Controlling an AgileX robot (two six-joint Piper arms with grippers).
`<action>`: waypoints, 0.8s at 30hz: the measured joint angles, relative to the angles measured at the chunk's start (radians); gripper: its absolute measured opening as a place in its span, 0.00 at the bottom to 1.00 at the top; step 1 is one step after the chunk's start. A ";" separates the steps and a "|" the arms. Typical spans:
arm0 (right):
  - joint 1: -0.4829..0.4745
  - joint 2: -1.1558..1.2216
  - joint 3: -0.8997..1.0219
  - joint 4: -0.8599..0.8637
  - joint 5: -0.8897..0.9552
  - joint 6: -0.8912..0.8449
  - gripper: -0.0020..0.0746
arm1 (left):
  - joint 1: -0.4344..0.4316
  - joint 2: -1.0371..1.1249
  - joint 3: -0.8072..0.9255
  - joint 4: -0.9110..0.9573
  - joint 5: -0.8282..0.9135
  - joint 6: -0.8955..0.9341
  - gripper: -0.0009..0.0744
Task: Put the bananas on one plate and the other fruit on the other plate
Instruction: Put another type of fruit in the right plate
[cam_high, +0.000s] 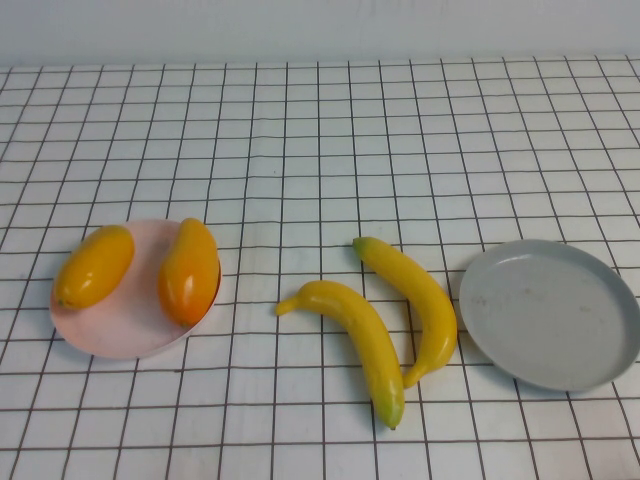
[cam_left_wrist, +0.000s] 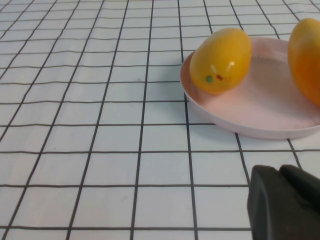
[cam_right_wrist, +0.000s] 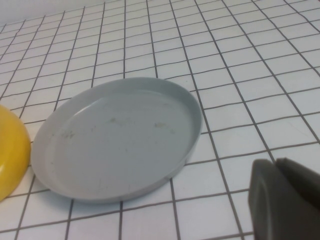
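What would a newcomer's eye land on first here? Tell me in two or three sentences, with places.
Two bright yellow bananas lie side by side on the gridded tablecloth at centre, on neither plate. To their left, two orange-yellow mangoes sit on the pale pink plate; to their right the grey-blue plate holds nothing. The left gripper is near the pink plate, the right gripper beside the grey-blue one.

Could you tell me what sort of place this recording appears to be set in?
Probably a robot test bench rather than a kitchen: a grid-patterned tablecloth, plastic-looking bananas and mango-like fruits, a pink plate, and an empty grey-blue plate. The left gripper and right gripper show only in the wrist views.
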 joint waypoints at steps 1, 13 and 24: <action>0.000 0.000 0.000 0.000 0.000 0.000 0.00 | 0.000 0.000 0.000 0.000 0.000 0.000 0.01; 0.000 0.000 0.000 0.291 -0.010 0.004 0.00 | 0.000 0.000 0.000 0.000 0.000 0.000 0.01; 0.000 0.000 0.000 1.178 -0.165 -0.260 0.00 | 0.000 0.000 0.000 0.000 0.000 0.000 0.01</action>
